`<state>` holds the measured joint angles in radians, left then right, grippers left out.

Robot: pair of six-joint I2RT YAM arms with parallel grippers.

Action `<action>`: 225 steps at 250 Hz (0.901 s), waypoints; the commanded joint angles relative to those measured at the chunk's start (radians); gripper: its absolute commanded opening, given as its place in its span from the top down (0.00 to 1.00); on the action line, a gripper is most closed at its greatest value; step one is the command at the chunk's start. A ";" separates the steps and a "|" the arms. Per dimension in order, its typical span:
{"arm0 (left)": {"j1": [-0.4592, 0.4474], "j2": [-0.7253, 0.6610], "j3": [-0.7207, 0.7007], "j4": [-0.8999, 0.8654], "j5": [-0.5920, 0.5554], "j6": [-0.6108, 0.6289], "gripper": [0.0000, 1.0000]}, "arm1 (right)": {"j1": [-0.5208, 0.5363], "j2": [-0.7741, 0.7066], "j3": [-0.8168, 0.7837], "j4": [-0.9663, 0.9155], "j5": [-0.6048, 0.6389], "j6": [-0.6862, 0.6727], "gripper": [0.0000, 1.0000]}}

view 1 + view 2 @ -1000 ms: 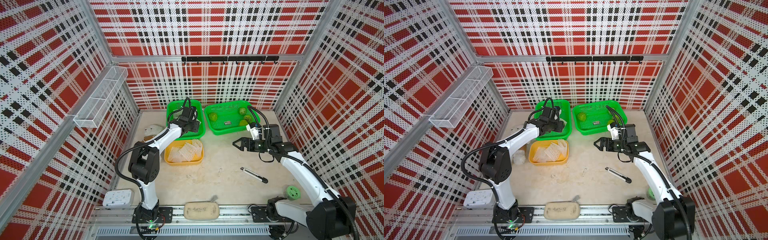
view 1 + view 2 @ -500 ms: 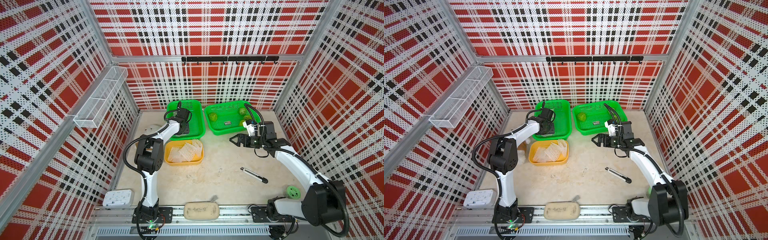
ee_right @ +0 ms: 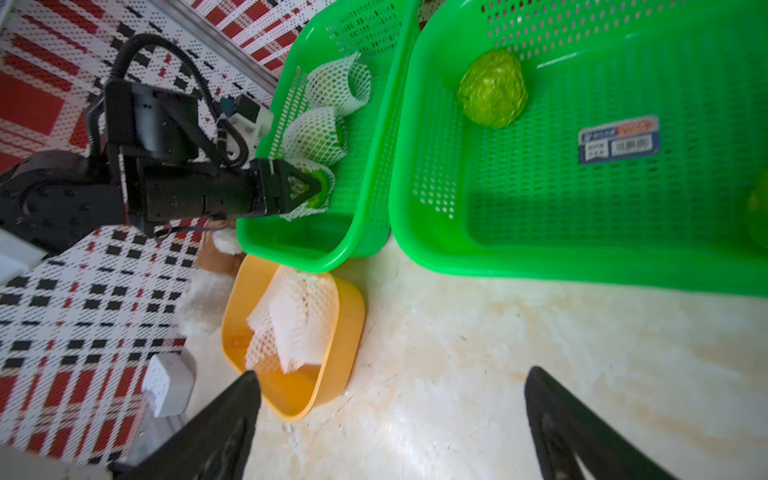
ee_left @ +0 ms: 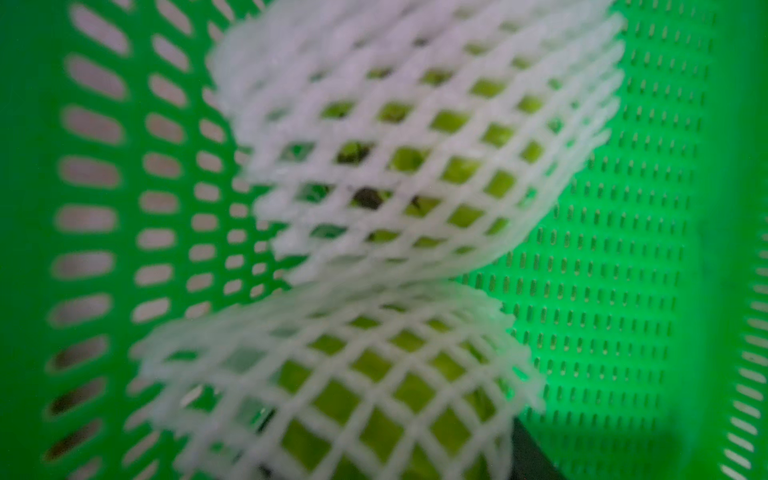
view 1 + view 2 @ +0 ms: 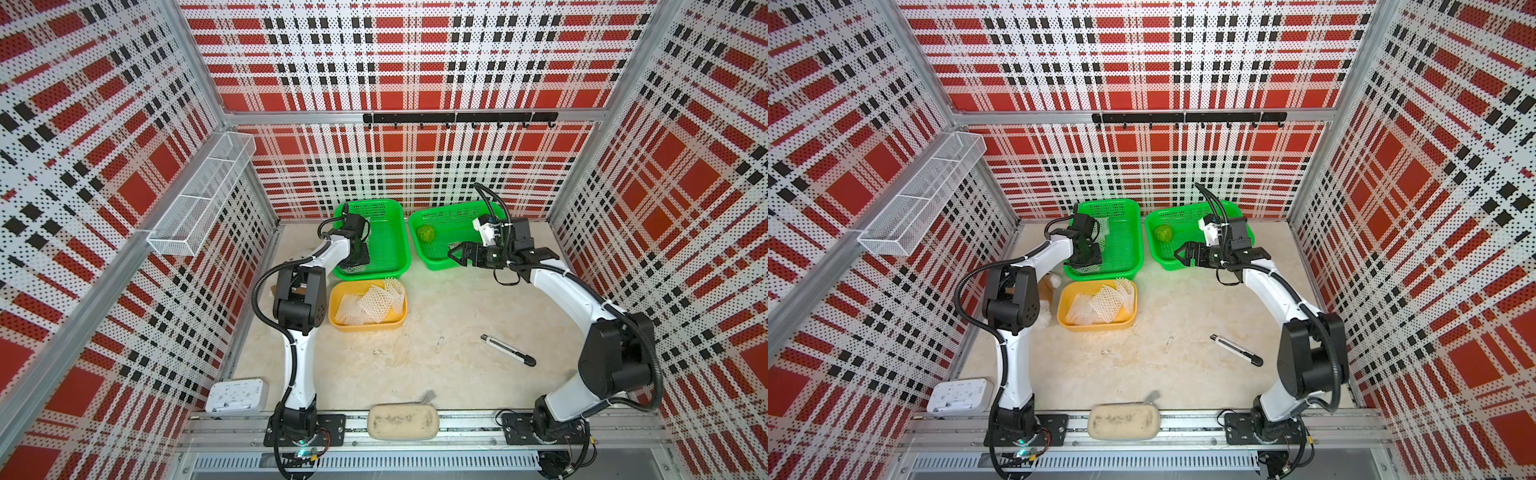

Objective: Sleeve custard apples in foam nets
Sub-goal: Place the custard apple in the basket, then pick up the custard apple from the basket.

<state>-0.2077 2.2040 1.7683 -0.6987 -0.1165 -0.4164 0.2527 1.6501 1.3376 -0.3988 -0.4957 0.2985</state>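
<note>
My left gripper [image 5: 357, 261] [image 3: 309, 187] reaches down into the near corner of the left green basket [image 5: 395, 232] and is shut on a custard apple sleeved in a white foam net [image 4: 374, 395]. Two more sleeved fruits [image 3: 318, 133] [image 3: 338, 83] lie beyond it. A bare custard apple [image 5: 426, 234] [image 5: 1163, 233] [image 3: 493, 89] sits in the right green basket [image 5: 440, 257]. Loose foam nets [image 5: 370, 301] [image 3: 291, 328] fill the yellow tub [image 5: 365, 326]. My right gripper [image 5: 455, 253] [image 3: 390, 372] hangs open and holds nothing, above the table by that basket's near left corner.
On the table to the right lies a utility knife [image 5: 508, 350]. At the front edge are a beige pouch [image 5: 403, 422] and a white device [image 5: 237, 395]. A plush bear [image 5: 1046, 291] sits behind the left arm. A wire shelf [image 5: 199, 199] hangs on the left wall.
My left gripper has come down toward the near end of the left basket with the sleeved fruit. My right gripper, still open, has swung left and farther back toward the right basket's corner.
</note>
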 commanded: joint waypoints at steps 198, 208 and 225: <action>0.007 -0.426 -0.311 0.108 0.234 0.051 0.01 | 0.076 0.850 0.963 -0.155 0.220 0.036 0.00; 0.005 -0.457 -0.339 0.108 0.239 0.051 0.01 | 0.076 0.882 1.004 -0.155 0.222 0.044 0.00; -0.004 -0.513 -0.388 0.112 0.246 0.051 0.01 | 0.075 0.929 1.055 -0.137 0.229 0.061 0.00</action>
<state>-0.2035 1.7729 1.4487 -0.5865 0.1024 -0.3756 0.3218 2.5145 2.2993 -0.5602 -0.2783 0.3225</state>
